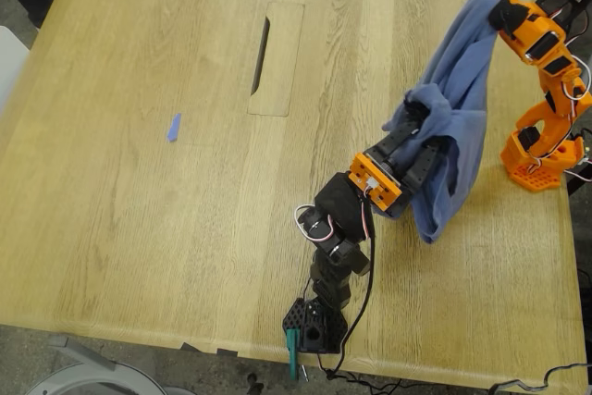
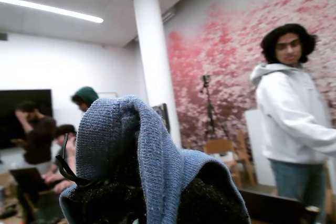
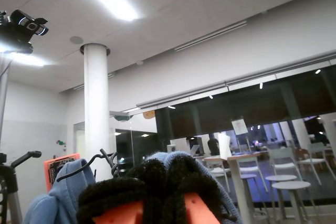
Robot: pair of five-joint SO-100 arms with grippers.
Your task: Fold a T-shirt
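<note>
Only my second gripper has hold of the T-shirt, as far as I can judge. My first gripper (image 2: 142,195) has its dark padded jaws open, with a ridge of the T-shirt (image 2: 123,129) standing up between them and spilling over both sides. My second gripper (image 3: 163,184) looks closed, its fuzzy black pads pressed together and blue cloth (image 3: 55,195) showing around and behind them. In the exterior view the T-shirt (image 1: 458,108) hangs bunched in the air at the right of the frame, strung between a black arm (image 1: 347,228) in the lower middle and an orange arm (image 1: 546,53) at the upper right. I cannot tell from the wrist views which arm is which. Its lowest fold sags close to the table (image 1: 139,228), and I cannot tell whether it touches. The cloth looks light, soft and limp. It will drape and crumple rather than hold a shape, and it should slide little in the padded jaws. I judge that a bunched hold like this gives poor control. Better to take it by a hem, a shoulder seam or a sleeve edge, well apart, so it spreads flat. A small blue strip (image 1: 174,127) lies far off at the frame's left.
</note>
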